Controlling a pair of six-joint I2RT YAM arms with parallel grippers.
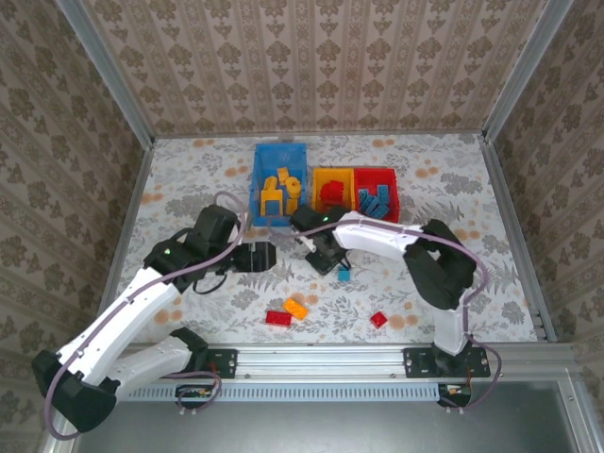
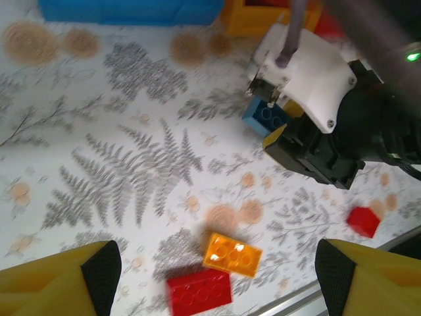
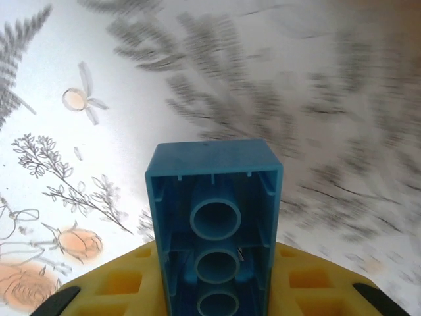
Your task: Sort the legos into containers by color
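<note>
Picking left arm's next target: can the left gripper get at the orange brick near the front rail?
Probably yes. The left gripper is open, with bare table between it and the orange brick; a red brick close beside it may crowd a finger.

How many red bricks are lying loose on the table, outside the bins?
2. The left red brick lies beside an orange brick. The right red brick lies alone, further right. More may be hidden.
</note>
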